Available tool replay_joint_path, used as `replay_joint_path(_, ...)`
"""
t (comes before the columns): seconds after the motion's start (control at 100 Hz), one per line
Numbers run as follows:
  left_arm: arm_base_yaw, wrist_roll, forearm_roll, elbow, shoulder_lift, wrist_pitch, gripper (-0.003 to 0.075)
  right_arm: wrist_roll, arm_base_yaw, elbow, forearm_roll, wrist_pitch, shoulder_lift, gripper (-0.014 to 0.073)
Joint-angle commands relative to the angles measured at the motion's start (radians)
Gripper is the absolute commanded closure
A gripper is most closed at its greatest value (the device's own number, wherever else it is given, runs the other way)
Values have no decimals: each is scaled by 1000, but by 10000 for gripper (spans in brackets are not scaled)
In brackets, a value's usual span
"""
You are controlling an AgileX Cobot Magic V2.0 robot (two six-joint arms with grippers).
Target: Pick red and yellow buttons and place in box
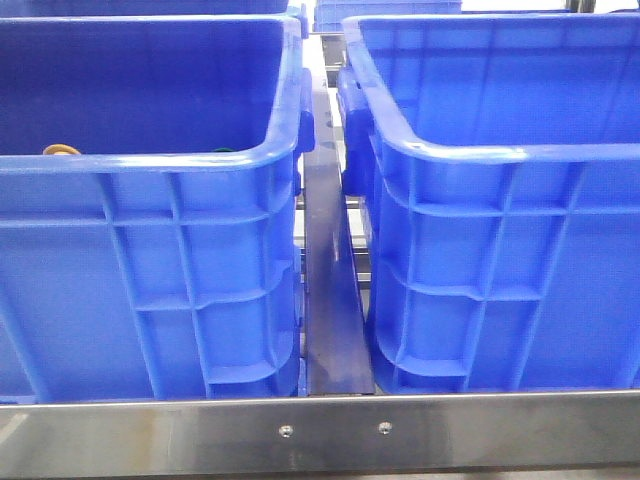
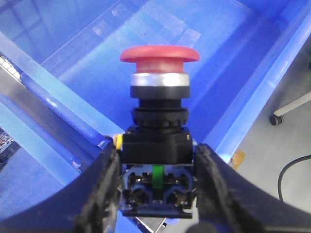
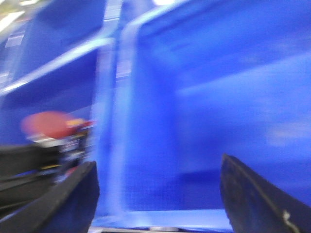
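My left gripper is shut on the red button, squeezing its black and grey body with the red domed cap pointing away. It hangs over the inside of a blue box. In the blurred right wrist view my right gripper is open and holds nothing, facing a blue box wall; the red button shows off to one side. In the front view a yellow-orange rounded edge, probably the yellow button, peeks over the near rim of the left box. Neither gripper appears in the front view.
A second blue crate stands to the right of the left one, with a narrow gap between them. A steel rail runs along the front. A dark green bit shows inside the left crate. Grey floor and a caster lie beyond the crate.
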State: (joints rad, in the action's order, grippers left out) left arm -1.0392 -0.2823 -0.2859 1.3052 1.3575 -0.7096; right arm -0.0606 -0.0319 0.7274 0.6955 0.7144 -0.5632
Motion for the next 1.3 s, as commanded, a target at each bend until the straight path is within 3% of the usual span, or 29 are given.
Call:
replay_joint_path(0.0,-9,-1,-6,26,-28,73,739,-187,-1,33,240,-59,-56,43)
replay_joint_path(0.18,-9,-1,-6,26,-28,73,739,-504,-1,35,647,55,-216,43)
replay_joint_path(0.32,-9,-1,-6,26,-28,73,739,-671,-10,42,833,138,-340,43)
replay_joint_path(0.8,-9,-1,-6,26,-28,73,739,-712,-173,178,844,159,-594,60)
replay_joint_path(1.11,-9,-1,-6,26,-28,73,738,-712,-178,178,843,186,-596,414)
replay_joint_path(1.21,-9,-1,-6,26,-28,73,723,-712,-178,178,843,182,-596,443)
replay_joint_path(1.29,-9,-1,-6,26,-28,73,647,-717,-178,178,843,174,-596,443)
